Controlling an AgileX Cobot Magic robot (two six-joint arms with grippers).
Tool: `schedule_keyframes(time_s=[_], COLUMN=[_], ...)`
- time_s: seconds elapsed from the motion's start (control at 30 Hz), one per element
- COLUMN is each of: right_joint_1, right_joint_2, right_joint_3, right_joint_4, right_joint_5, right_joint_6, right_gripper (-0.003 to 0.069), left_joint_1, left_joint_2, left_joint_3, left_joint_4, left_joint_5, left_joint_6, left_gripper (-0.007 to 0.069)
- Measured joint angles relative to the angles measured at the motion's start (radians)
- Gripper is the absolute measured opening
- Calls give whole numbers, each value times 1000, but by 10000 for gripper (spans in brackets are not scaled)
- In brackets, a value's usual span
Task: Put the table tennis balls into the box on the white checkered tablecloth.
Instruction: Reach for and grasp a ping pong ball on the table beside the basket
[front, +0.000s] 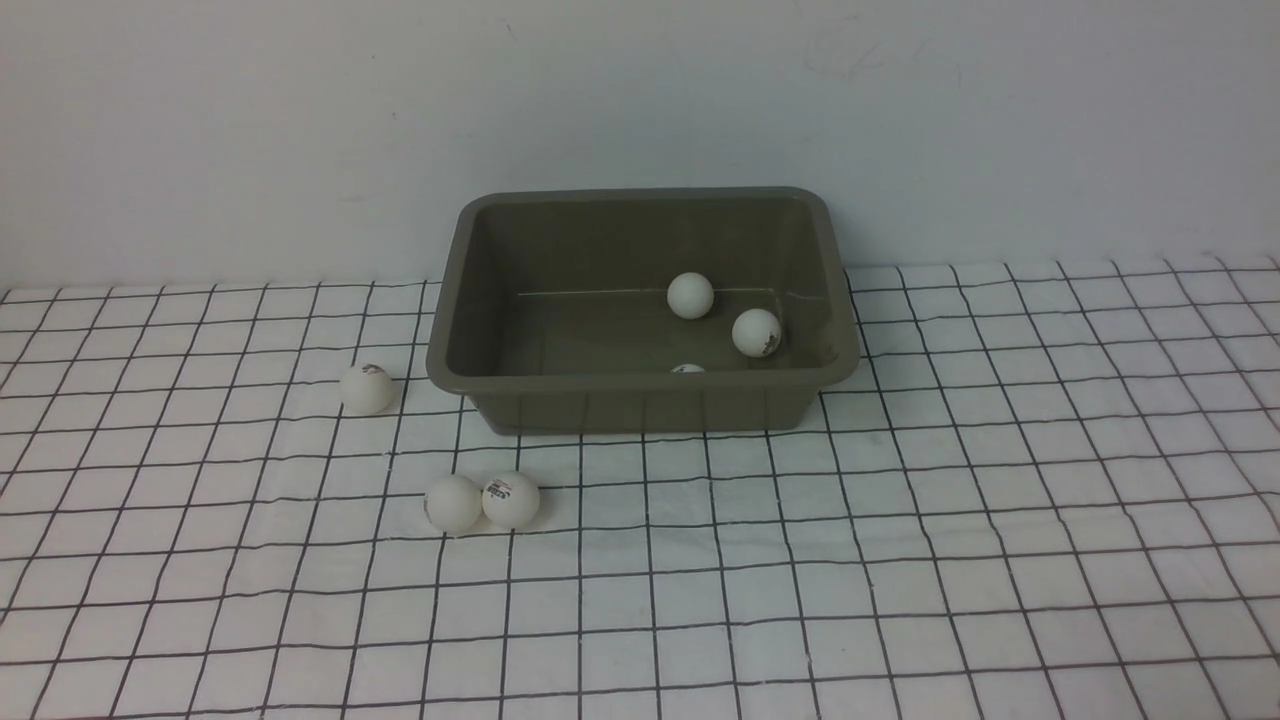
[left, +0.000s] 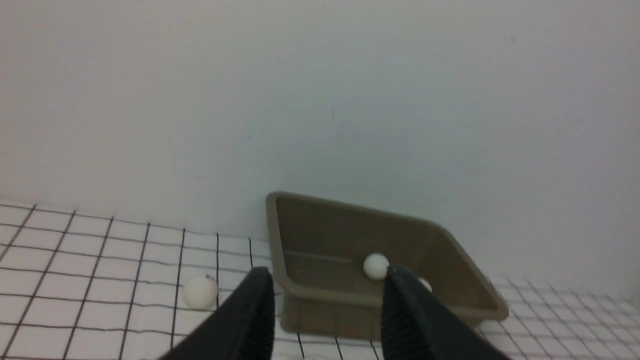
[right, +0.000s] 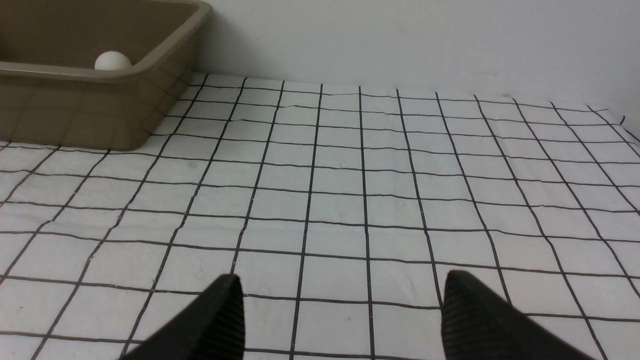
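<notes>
Olive-grey box (front: 600, 405) at 12 o'clock on white checkered tablecloth (front: 900, 550), three table tennis balls (front: 690, 295) inside. Lone ball (front: 366, 388) at its 9 o'clock, touching pair (front: 510, 499) at 7. Left gripper (left: 328, 275) and right gripper (right: 342, 280) jaws apart, empty.

You have the box (front: 640, 405) standing on the cloth (front: 900, 600), at its far edge. Three balls (front: 690, 295) lie in its right half. A fourth ball (front: 366, 389) lies left of it; a touching pair (front: 510, 499) lies before its left corner.

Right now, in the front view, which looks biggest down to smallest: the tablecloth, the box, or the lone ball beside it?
Largest: tablecloth
Middle: box
Smallest: lone ball
No close calls; nearness changes nothing.
</notes>
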Motion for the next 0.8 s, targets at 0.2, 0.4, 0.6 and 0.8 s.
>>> schedule_keyframes(time_s=[0.2, 0.4, 0.6, 0.8], right_joint_1=[0, 0, 0, 0], right_joint_2=[0, 0, 0, 0], right_joint_3=[0, 0, 0, 0], right_joint_4=[0, 0, 0, 0], right_joint_5=[-1, -1, -1, -1], right_joint_6=[0, 0, 0, -1], right_gripper=[482, 482, 482, 482], left_joint_1=[-18, -18, -18, -18], left_joint_2=[122, 245, 411, 597], left_joint_3=[-1, -47, -179, -353], left_joint_4=[-82, -119, -72, 99], left_joint_5=[59, 93, 168, 236], left_joint_6=[251, 360, 374, 374], left_gripper=[288, 393, 493, 492])
